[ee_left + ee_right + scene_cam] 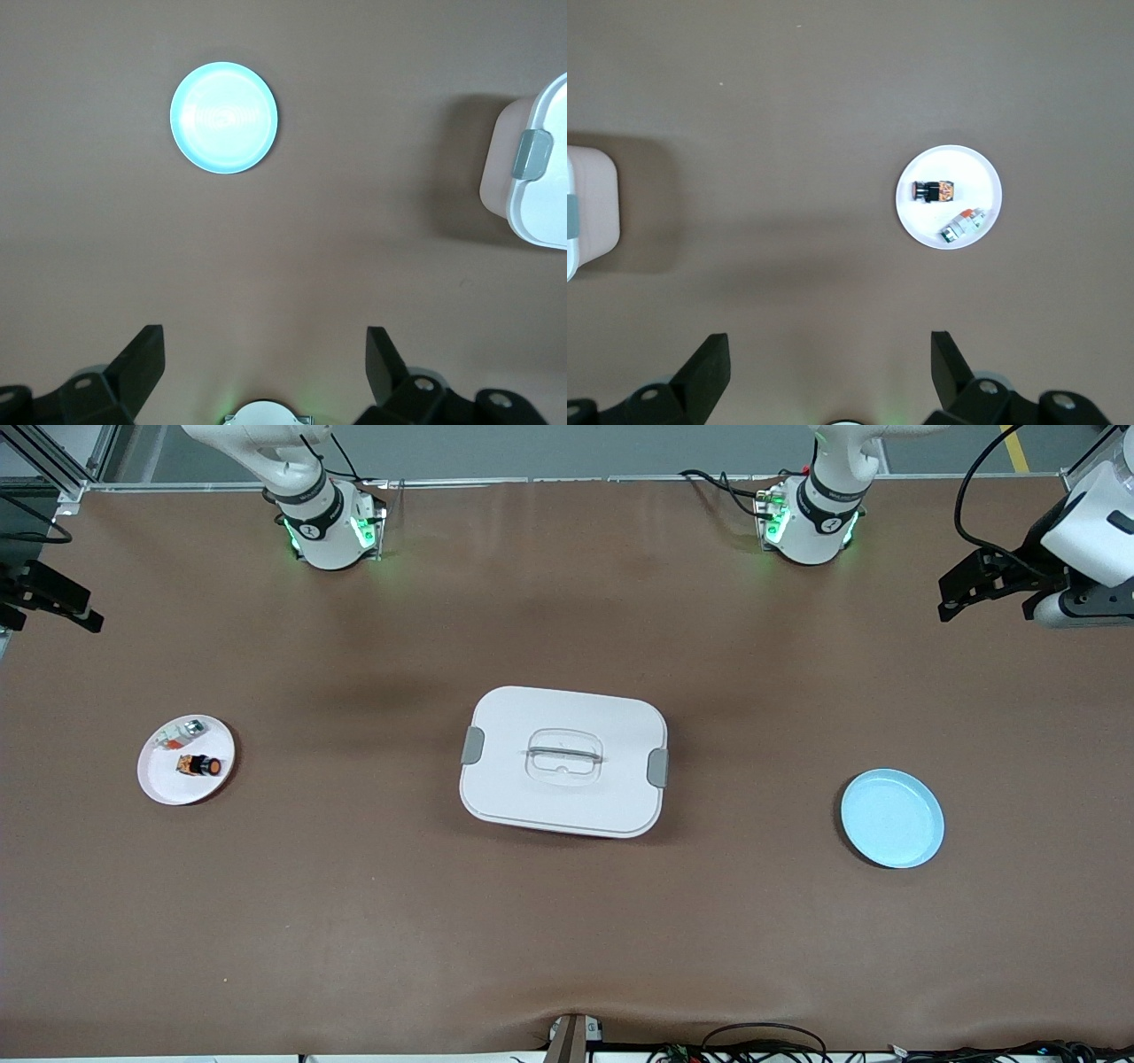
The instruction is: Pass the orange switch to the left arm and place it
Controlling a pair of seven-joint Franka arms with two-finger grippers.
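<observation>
The orange switch (198, 765) lies on its side on a small white plate (164, 784) toward the right arm's end of the table; it also shows in the right wrist view (935, 189). The white box (563, 760) stands shut at the table's middle. My right gripper (62, 602) hangs open and empty high over the right arm's end of the table, its open jaws showing in the right wrist view (830, 359). My left gripper (961, 598) hangs open and empty high over the left arm's end, also seen in the left wrist view (266, 354).
A small white-silver part (182, 733) lies beside the switch on the white plate. An empty light-blue plate (892, 817) sits toward the left arm's end and shows in the left wrist view (223, 117). The box's clipped side (532, 155) shows there too.
</observation>
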